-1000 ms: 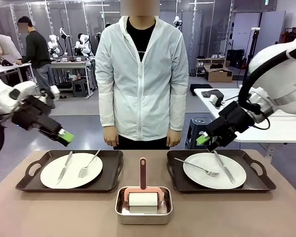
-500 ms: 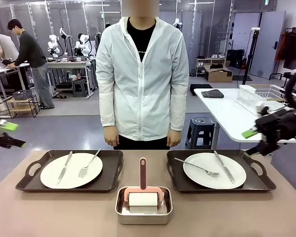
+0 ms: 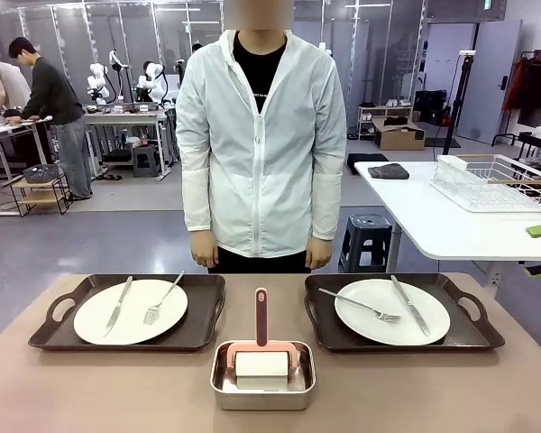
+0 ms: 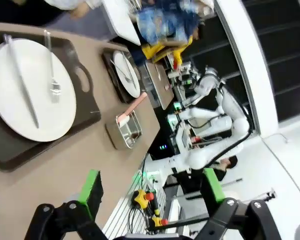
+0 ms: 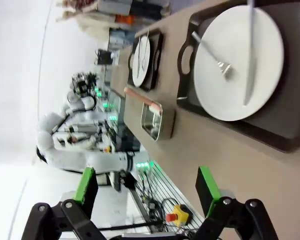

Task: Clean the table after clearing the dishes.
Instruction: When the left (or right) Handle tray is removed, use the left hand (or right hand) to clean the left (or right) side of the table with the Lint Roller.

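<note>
The taupe-brown surface (image 3: pixel 90 388) carries the dishes in its far half. Seen from the front, with the steel pan (image 3: pixel 221 393) as the dial's centre, the left tray (image 3: pixel 204 316) lies at 10 o'clock and the right tray (image 3: pixel 319 327) at 2 o'clock. The left plate (image 3: pixel 133 330) and right plate (image 3: pixel 377 332) sit flat inside them, each carrying a knife (image 3: pixel 117 305) and a fork (image 3: pixel 162 299).

The trays' far rims run close to the far edge, where a person (image 3: pixel 261 153) stands. Their outer handles come near the side edges. Between the trays is a narrow bare lane, and the handle of the roller (image 3: pixel 261 365) points into it toward 12 o'clock. The pan sits just inside the near edge, with open bare strips at 9 and 3 o'clock.

The left claw (image 4: pixel 152 192) has its jaws spread wide with nothing between them, off the surface's left edge. The right claw (image 5: pixel 146 187) is likewise spread and empty, with the right tray ahead at 1 o'clock in its wrist view.
</note>
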